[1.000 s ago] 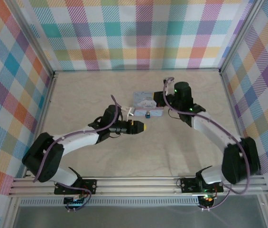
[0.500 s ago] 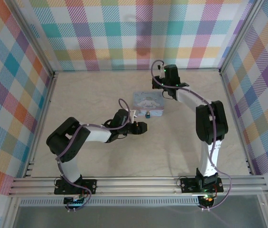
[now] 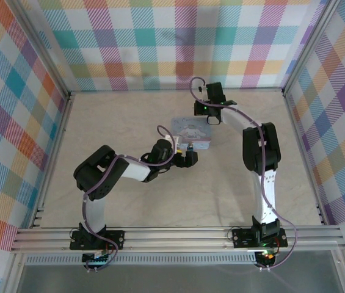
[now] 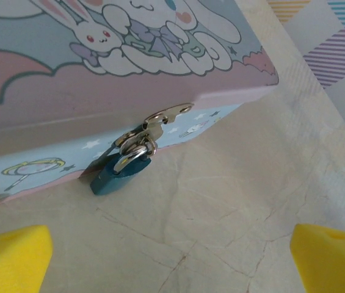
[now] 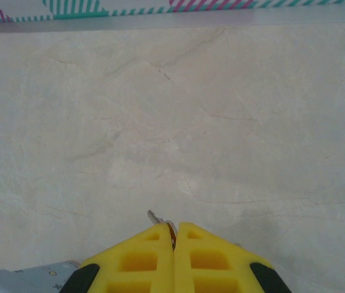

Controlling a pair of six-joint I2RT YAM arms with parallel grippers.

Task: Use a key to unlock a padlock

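The right gripper (image 5: 173,227) is recorded with its yellow fingers pressed together on the small thin silvery key (image 5: 153,215). The key's tip projects just past the fingertips, slightly to their left. Ahead of it, bare pale marbled table top (image 5: 233,122) runs unobstructed to the foot of the plaid back wall (image 5: 74,7). A corner of the pale blue rectangular tin with a white cartoon figure (image 5: 25,278) is noted at the gripper's lower left.

The left gripper (image 4: 169,259) is found spread wide, with nothing between its yellow fingers. Directly ahead, the tiny dark-blue padlock (image 4: 118,176) is hung by its shackle through the tin's metal hasp (image 4: 166,114). Its body is tilted against the tin's front wall, low near the table. Open table is observed between the fingers and the padlock, and beyond the tin's corner edge to the right.
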